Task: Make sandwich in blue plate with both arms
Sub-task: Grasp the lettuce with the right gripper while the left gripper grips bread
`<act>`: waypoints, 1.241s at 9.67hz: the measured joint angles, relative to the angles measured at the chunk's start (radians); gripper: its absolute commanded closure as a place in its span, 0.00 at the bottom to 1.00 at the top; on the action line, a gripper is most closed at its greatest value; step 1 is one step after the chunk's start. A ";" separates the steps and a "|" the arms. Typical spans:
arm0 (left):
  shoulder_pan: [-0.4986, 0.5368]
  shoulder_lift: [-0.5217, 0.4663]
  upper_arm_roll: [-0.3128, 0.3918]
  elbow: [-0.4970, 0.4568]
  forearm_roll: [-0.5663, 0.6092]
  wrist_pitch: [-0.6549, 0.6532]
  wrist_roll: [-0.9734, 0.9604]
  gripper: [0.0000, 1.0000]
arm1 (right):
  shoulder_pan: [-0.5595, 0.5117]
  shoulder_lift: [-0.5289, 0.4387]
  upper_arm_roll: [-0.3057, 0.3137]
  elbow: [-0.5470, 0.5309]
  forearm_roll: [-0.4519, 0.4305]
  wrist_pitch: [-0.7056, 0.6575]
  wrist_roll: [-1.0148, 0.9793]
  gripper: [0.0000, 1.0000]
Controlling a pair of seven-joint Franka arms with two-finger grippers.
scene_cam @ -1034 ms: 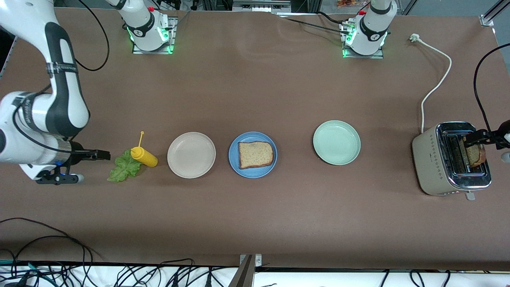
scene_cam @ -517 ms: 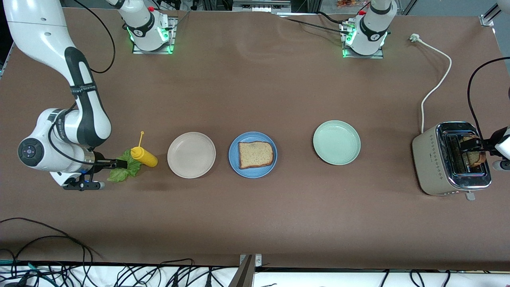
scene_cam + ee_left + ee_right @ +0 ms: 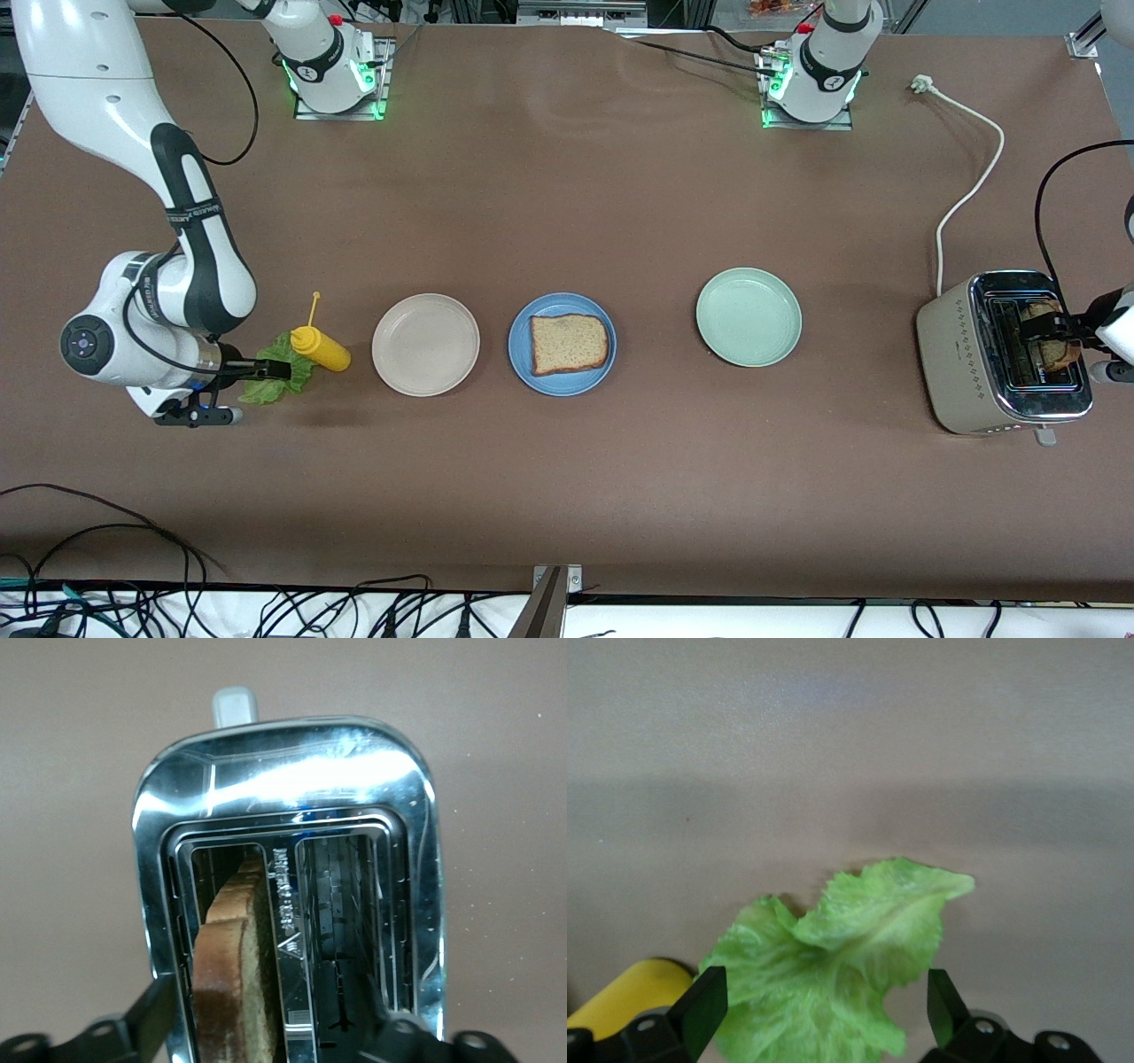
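Note:
A brown bread slice [image 3: 569,343] lies on the blue plate [image 3: 562,384] mid-table. A second slice [image 3: 1056,354] stands in a slot of the toaster [image 3: 952,354] at the left arm's end. My left gripper [image 3: 1056,331] is low over that slot and open. In the left wrist view its fingers [image 3: 152,1017] straddle the slice [image 3: 232,979], with the gripper [image 3: 266,1041] not closed on it. The green lettuce leaf [image 3: 285,379] lies at the right arm's end. My right gripper [image 3: 266,368] is open around the leaf [image 3: 833,979], a finger [image 3: 702,1003] on each side.
A yellow mustard bottle [image 3: 321,347] lies touching the lettuce and shows in the right wrist view [image 3: 620,1008]. A beige plate [image 3: 425,344] and a pale green plate [image 3: 749,317] flank the blue plate. The toaster's white cord [image 3: 970,182] trails toward the table's far edge.
My right gripper moved down until its open fingers reached the lettuce. My left gripper shifted a little over the toaster slot and sits lower at the slice.

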 measured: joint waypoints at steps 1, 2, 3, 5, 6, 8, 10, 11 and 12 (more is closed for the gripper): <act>0.008 0.001 0.000 0.000 -0.008 0.000 0.017 0.84 | 0.000 0.017 0.006 -0.001 0.000 0.023 -0.001 0.00; 0.013 0.001 0.001 0.000 -0.014 0.000 0.034 0.94 | 0.000 0.036 0.011 -0.004 0.000 0.046 -0.012 0.11; 0.016 0.001 0.002 0.000 -0.015 0.000 0.038 1.00 | -0.001 0.049 0.013 -0.014 0.000 0.078 -0.019 0.45; 0.019 0.001 0.002 0.000 -0.015 0.000 0.040 1.00 | -0.005 0.056 0.019 -0.023 0.000 0.101 -0.035 1.00; 0.019 0.002 0.002 0.000 -0.015 0.000 0.040 1.00 | -0.007 0.053 0.020 -0.023 0.000 0.101 -0.054 1.00; 0.019 0.002 0.002 0.000 -0.015 0.000 0.040 0.92 | -0.010 0.043 0.024 -0.022 0.000 0.090 -0.069 1.00; 0.019 0.002 0.002 0.000 -0.015 0.000 0.040 0.93 | -0.010 0.026 0.031 -0.011 0.000 0.028 -0.070 1.00; 0.019 0.002 0.003 0.000 -0.015 0.000 0.041 0.96 | -0.010 0.011 0.032 -0.005 0.000 -0.004 -0.070 1.00; 0.019 0.002 0.003 0.000 -0.015 0.000 0.041 0.96 | -0.011 -0.014 0.034 0.001 0.000 -0.040 -0.070 1.00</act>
